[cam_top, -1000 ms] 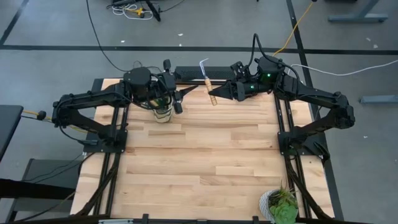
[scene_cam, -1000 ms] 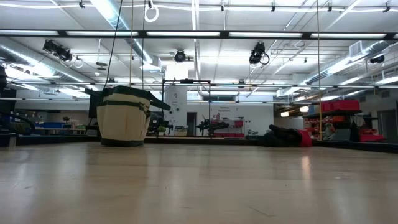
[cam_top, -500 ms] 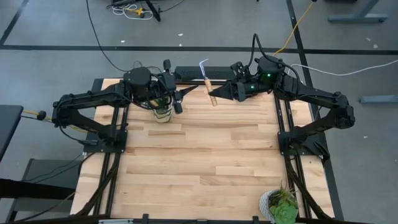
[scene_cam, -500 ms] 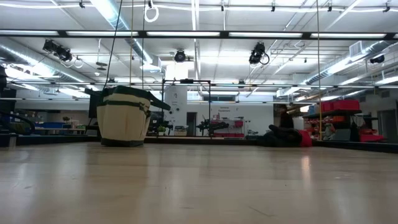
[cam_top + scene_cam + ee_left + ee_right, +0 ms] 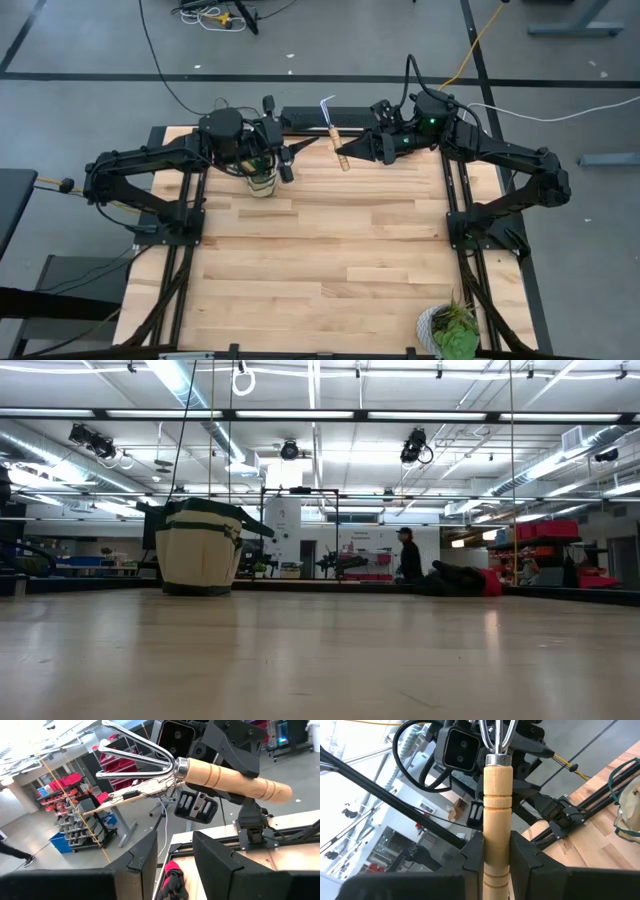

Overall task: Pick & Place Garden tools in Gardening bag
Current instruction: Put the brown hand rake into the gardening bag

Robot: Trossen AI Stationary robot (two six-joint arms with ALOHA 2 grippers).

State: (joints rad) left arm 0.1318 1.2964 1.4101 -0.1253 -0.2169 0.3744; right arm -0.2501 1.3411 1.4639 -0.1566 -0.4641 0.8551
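High view: arms and tools unchanged from a second ago. Right gripper (image 5: 345,152) pinches rake (image 5: 333,124) by its handle at worktop's far edge. Left gripper (image 5: 290,158), fingers spread, waits beside bag (image 5: 259,178), far-left. Transfer stalled; only a distant person (image 5: 407,555) newly appeared.

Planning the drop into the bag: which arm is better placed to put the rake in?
Left, probably. The right gripper is already shut on the rake by its wooden handle, up at the table's far edge. The left gripper is open and empty beside the gardening bag, so a handover would make sense.
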